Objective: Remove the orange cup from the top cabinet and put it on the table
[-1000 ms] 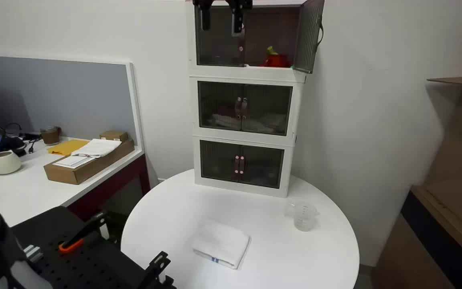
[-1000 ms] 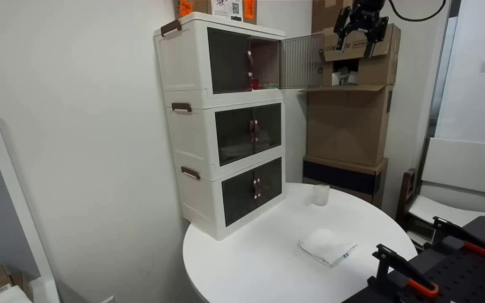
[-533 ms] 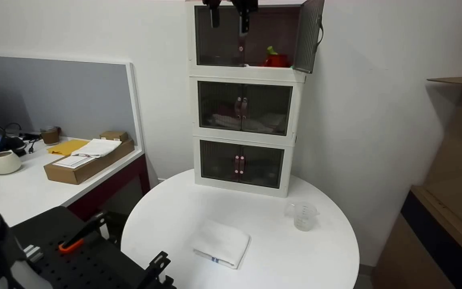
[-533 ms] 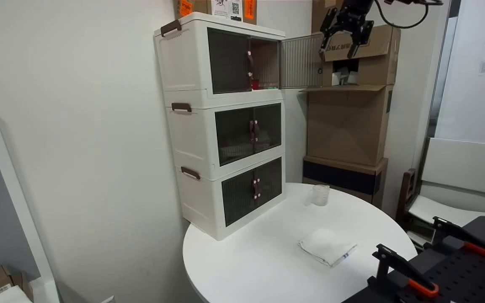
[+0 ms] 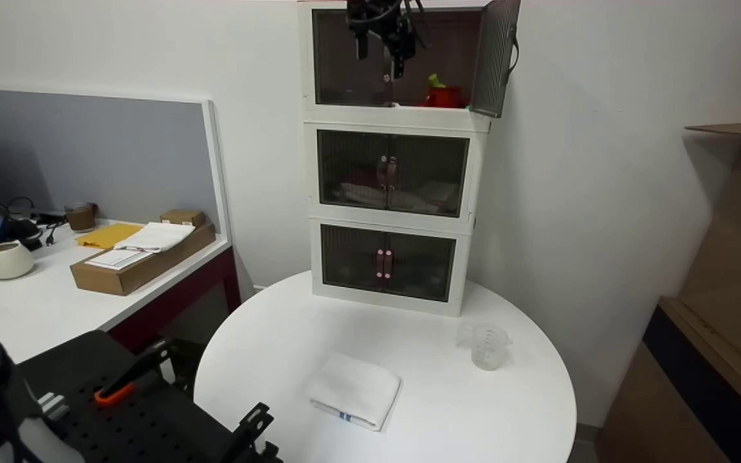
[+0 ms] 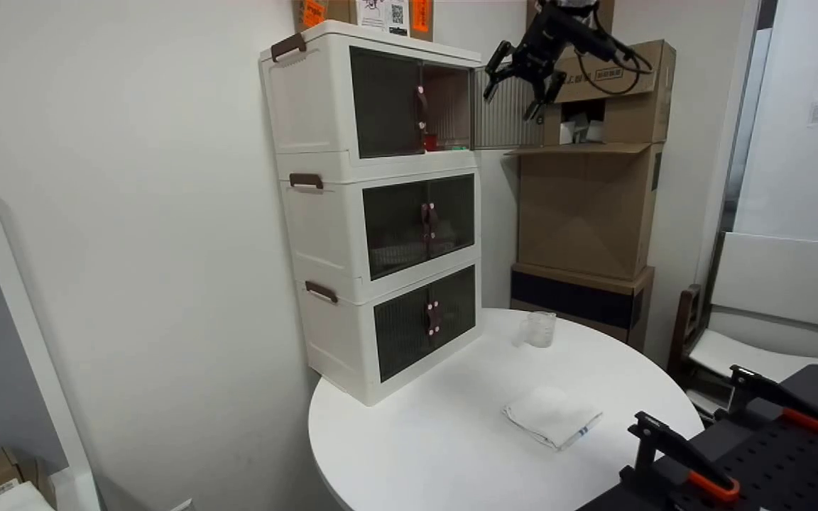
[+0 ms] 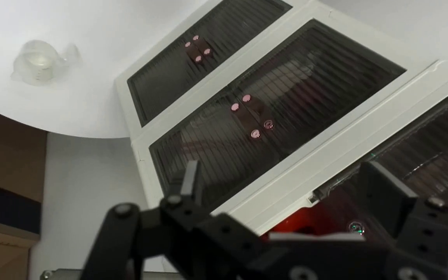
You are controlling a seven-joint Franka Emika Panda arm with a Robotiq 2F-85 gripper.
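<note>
The end effector (image 6: pixel 508 106) hangs spread wide, pointing down at a slant. Ahead of it is the top cabinet (image 5: pixel 357 114), one door (image 5: pixel 496 58) swung out; inside, lower than the end effector, sits the orange cup (image 5: pixel 444 98). Well below, the counter (image 5: pixel 473 418) bears the cabinet stack (image 5: pixel 390 218), a clear cup (image 5: pixel 489 347) and a folded white cloth (image 5: pixel 354 391).

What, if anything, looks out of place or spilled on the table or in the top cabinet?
No spill shows on the table. One oddity: a bright green piece pokes up at a slant above the orange cup in the top cabinet; I can't tell whether it's inside or behind.
</note>
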